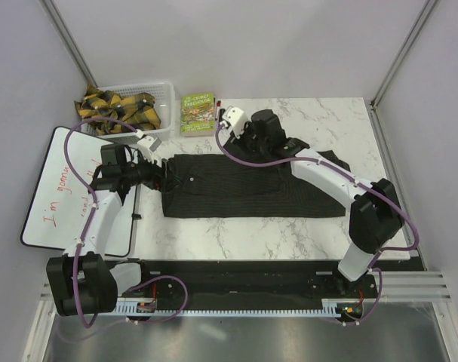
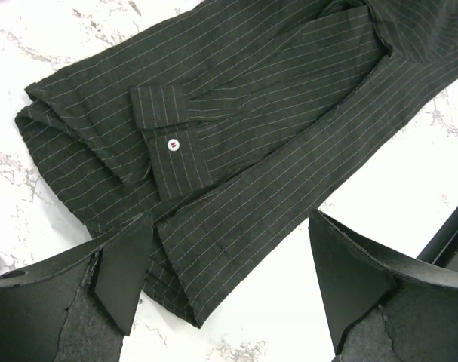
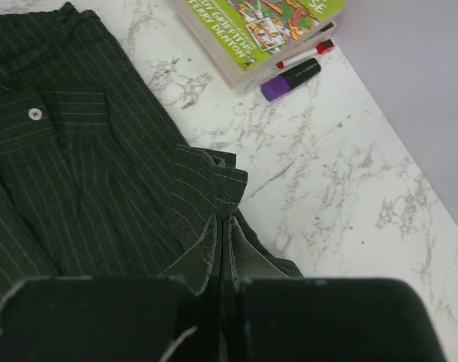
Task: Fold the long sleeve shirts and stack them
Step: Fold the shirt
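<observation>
One long sleeve shirt [image 1: 244, 188], dark with fine pale stripes, lies folded into a long band across the marble table. My left gripper [image 1: 162, 175] hovers over its left end, open; in the left wrist view the wide-apart fingers [image 2: 123, 264] frame the folded corner of the shirt [image 2: 236, 128], and a buttoned cuff [image 2: 170, 143] lies on top. My right gripper [image 1: 247, 139] is at the band's far edge near the middle. In the right wrist view that gripper [image 3: 229, 226] is shut, pinching a bunched fold of the shirt [image 3: 85, 166].
A white basket [image 1: 167, 94] of yellow-black checked cloth stands at the back left, with a green book [image 1: 198, 111] beside it. A purple marker [image 3: 290, 78] and a red pen lie by the book [image 3: 266, 23]. A whiteboard [image 1: 70, 188] lies left of the table.
</observation>
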`<control>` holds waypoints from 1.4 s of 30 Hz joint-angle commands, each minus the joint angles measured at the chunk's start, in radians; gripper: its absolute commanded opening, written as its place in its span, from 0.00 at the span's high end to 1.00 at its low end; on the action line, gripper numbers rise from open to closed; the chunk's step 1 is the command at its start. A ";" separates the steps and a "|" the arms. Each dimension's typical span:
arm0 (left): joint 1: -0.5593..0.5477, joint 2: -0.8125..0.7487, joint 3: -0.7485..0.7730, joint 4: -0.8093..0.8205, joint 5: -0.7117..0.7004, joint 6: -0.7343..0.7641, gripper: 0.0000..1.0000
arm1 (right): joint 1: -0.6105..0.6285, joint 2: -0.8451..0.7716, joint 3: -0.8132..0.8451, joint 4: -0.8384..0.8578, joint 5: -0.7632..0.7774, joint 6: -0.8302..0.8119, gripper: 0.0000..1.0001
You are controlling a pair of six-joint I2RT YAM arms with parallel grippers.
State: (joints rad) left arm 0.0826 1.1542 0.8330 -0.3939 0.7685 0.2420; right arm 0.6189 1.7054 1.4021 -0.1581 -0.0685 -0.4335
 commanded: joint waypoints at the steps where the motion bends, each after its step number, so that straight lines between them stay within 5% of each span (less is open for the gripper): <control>1: 0.000 0.007 0.040 0.029 -0.018 -0.021 0.10 | 0.071 0.029 0.000 0.009 0.088 0.104 1.00; 18: 0.039 0.028 0.034 0.006 -0.031 -0.044 0.10 | 0.294 0.194 0.028 0.115 0.245 0.328 1.00; 22: 0.068 0.048 0.035 -0.005 -0.029 -0.047 0.10 | 0.297 0.232 0.063 0.069 0.142 0.351 0.48; 25: 0.089 0.075 0.046 -0.040 -0.012 -0.018 0.11 | 0.289 0.167 0.048 0.014 0.072 0.325 0.27; 28: 0.079 0.090 0.041 -0.046 0.028 0.023 0.14 | 0.236 0.065 0.018 -0.066 -0.037 0.262 0.21; 35: -0.055 0.235 0.089 -0.126 -0.034 0.074 0.22 | -0.058 -0.046 -0.078 -0.302 -0.195 0.078 0.23; 42: -0.233 0.272 0.084 -0.140 -0.123 0.085 0.27 | -0.185 0.046 0.009 -0.399 -0.200 -0.033 0.30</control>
State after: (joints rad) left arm -0.0719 1.4212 0.8871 -0.5129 0.7101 0.2771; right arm 0.4450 1.6875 1.3586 -0.4545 -0.2192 -0.3737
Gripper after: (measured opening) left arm 0.744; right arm 0.716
